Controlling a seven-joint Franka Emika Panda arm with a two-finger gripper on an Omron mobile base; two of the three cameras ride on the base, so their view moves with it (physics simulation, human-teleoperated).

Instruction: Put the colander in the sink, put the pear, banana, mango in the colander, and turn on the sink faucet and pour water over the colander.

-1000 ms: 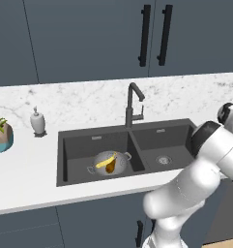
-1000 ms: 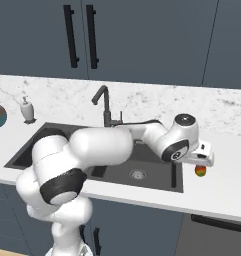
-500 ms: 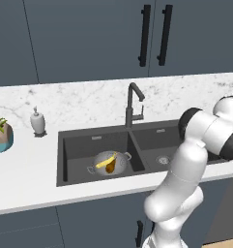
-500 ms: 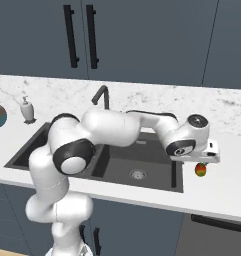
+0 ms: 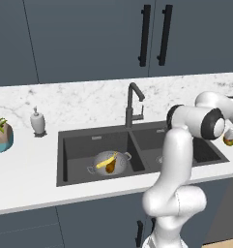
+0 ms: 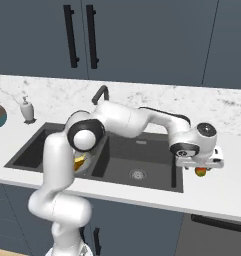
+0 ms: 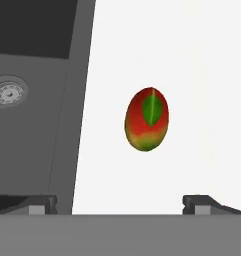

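Already placed in the left basin of the dark grey rectangular double sink point(image 5: 79, 160): the small round silvery perforated metal colander point(image 5: 109, 162). Inside it, visible from the left base view: the long curved yellow banana point(image 5: 105, 162) and a brownish piece beside it, probably the golden-brown pear point(image 5: 111, 167), though too small to tell for sure.

Still outside: the roundish red-orange mango with a green patch point(image 7: 146, 119), lying on the white marble counter point(image 7: 202, 75) just to the right of the sink's right basin, apart from the rim.

Hovering directly above this mango: the two-finger gripper point(image 6: 201, 164), with jaws spread to their widest and nothing between them; both dark tips visible at the bottom of the hand view, well clear of the fruit on both sides.

Judged as about halfway: colander and two fruits done. Left to do: grasping the mango, carrying it to the colander, then pushing the lever of the tall dark angular faucet point(image 5: 132, 104). No water seen running yet.
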